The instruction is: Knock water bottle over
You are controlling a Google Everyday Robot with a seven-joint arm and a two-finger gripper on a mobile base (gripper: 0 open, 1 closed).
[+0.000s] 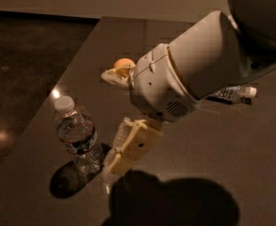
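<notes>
The water bottle point(77, 136), small, clear and crinkled with a white cap and a dark label band, stands upright near the table's left front edge. My gripper point(108, 120) is just to its right, well above the table, with its cream fingers spread wide and nothing between them. The lower finger point(130, 147) reaches down close beside the bottle; I cannot tell if it touches. The upper finger point(114, 75) points left, further back.
A small orange ball point(123, 63) lies behind the gripper, partly hidden by it. A bottle with a white and light-blue label point(231, 94) lies on its side at the right, mostly behind the arm. The dark table point(213, 164) has its left edge near the water bottle.
</notes>
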